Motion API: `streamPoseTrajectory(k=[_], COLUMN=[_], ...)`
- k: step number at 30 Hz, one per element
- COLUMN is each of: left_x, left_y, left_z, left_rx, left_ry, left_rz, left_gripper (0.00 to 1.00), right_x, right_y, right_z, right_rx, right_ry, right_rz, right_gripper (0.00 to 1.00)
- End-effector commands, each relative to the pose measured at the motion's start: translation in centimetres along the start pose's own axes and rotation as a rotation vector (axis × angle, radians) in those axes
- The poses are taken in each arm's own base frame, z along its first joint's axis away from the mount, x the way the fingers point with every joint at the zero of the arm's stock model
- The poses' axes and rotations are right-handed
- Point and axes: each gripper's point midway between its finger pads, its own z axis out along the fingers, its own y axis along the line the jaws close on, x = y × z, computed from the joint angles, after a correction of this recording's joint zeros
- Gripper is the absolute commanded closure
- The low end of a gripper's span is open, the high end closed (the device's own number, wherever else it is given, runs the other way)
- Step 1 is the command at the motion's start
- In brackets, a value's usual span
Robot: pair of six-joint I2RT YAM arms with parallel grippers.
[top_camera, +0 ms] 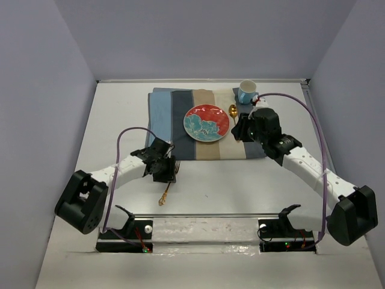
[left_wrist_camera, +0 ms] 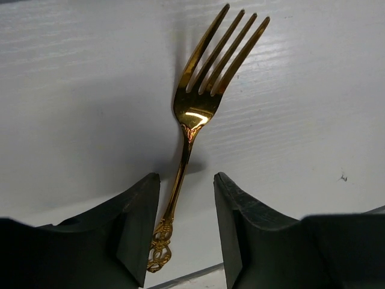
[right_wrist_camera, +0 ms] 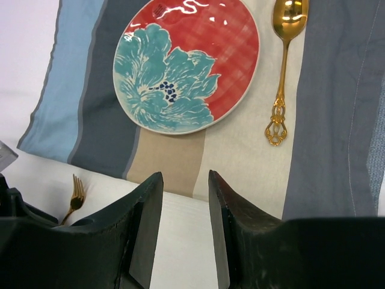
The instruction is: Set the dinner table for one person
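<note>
Dinner table (top_camera: 240, 186) bears striped placemat (top_camera: 180, 123), gold fork (top_camera: 165, 194).

plain matte lavender-grey walls (top_camera: 198, 36) rise from the far, left and right edges of the flat white bench (top_camera: 228, 186), evenly lit.

Glossy mtl fork (left_wrist_camera: 194, 111), cloth mat (right_wrist_camera: 337, 120)

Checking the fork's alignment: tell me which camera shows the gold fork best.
Left wrist: the fork fills the frame, tines to handle. Top external shows it partly hidden by the left gripper; right wrist shows it small at lower left.
</note>
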Motion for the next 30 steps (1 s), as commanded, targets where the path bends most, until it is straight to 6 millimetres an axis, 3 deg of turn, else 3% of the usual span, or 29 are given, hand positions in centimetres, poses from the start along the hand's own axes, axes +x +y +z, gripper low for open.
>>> streamPoseTrajectory(k=[1,10,19,25,27,29,30], left_x=[0.2,1.2,0.7,-2.7,-5.6,-7.9,-10.2], left_y=[0.7,2.0,1.6,-0.6,-2.1,-2.5,-3.6], left_z=[0.4,1.4,0.3,-3.8,-5.9,-6.6,-7.6], left_rx=[-0.08,-0.211,-0.261,-0.203,-0.173,-0.166,-0.141], left_ry=[0.019,0.033,-0.023,-0.177,-0.271,-0.313,-0.37], left_rz=[0.004,0.025,0.053,0.046,0.049,0.043,0.059], left_gripper=[0.5,0.97,1.0,1.0,1.0,1.0,1.0], right_x=[-1.9,-2.5,-3.0,-2.9,-2.7,-2.5,-2.4], right_y=[0.5,0.7,0.9,0.9,0.9,0.9,0.9], right_z=[-1.1,-2.3,-3.0,-2.8,-2.6,-2.3,-2.2], right_rx=[-0.027,-0.047,-0.057,-0.057,-0.058,-0.057,-0.057], right_ry=[-0.085,-0.123,-0.142,-0.139,-0.133,-0.123,-0.119], right_rz=[-0.008,-0.001,0.001,0.003,0.006,0.007,0.006], right_gripper=[0.58,0.59,0.59,0.59,0.59,0.59,0.59])
